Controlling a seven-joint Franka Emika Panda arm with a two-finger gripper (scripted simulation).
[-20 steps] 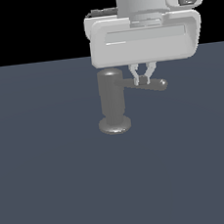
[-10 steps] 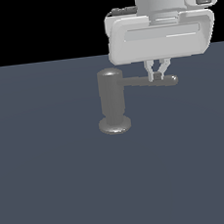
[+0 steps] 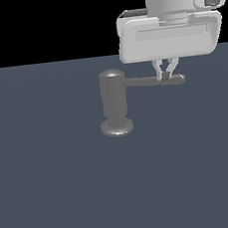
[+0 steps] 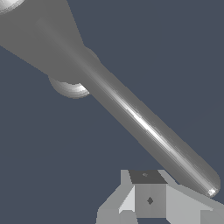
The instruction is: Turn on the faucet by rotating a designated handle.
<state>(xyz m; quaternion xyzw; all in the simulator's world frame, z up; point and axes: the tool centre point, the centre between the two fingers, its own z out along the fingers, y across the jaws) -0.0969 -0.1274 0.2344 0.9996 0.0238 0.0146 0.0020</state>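
Rightward in the exterior view, gripper (image 3: 165,73) and handle (image 3: 152,81) tip had shifted; narrow fingers touched the rod far from the faucet (image 3: 115,106).

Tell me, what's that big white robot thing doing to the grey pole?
A robot arm is working on a grey faucet standing on a dark floor. Its gripper hangs right above the thin handle that sticks out sideways, near the handle's far end, with its fingers close together. Whether they truly pinch the handle is hard to tell from here.
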